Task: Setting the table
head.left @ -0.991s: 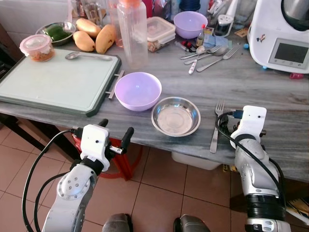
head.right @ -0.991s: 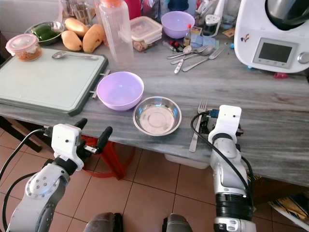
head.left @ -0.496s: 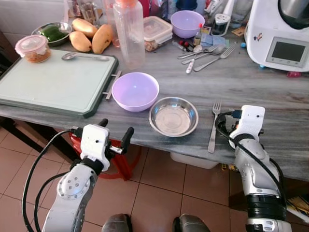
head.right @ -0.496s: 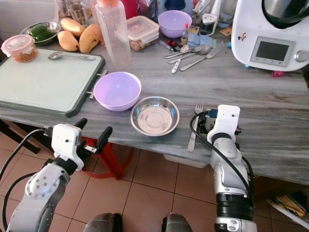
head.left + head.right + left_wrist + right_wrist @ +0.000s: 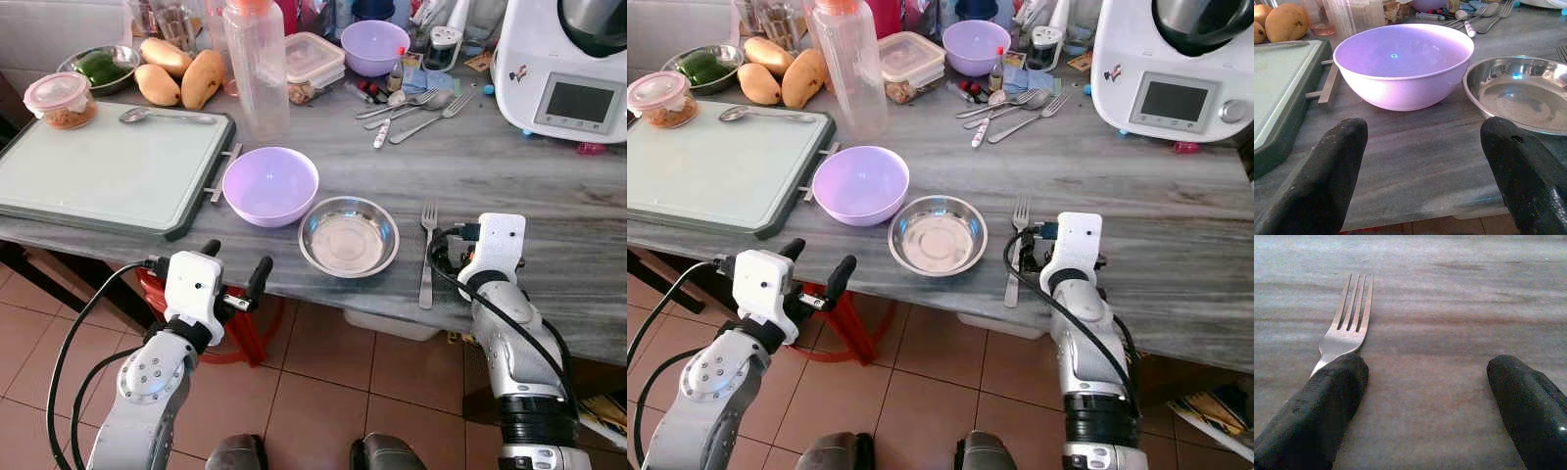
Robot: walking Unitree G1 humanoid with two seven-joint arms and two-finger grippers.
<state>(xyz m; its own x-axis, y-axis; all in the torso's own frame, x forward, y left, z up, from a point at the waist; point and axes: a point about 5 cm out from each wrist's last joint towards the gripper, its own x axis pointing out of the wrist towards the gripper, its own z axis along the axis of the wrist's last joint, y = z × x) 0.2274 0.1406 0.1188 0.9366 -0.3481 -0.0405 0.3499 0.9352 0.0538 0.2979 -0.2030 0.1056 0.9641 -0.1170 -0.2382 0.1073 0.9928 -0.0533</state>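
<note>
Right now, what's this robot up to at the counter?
It is laying a place setting. A steel dish sits near the counter's front edge beside a purple bowl, with a fork lying to the dish's right. The right gripper rests open on the counter next to the fork, not holding it. The left gripper hovers open in front of the bowl, holding nothing.
</note>
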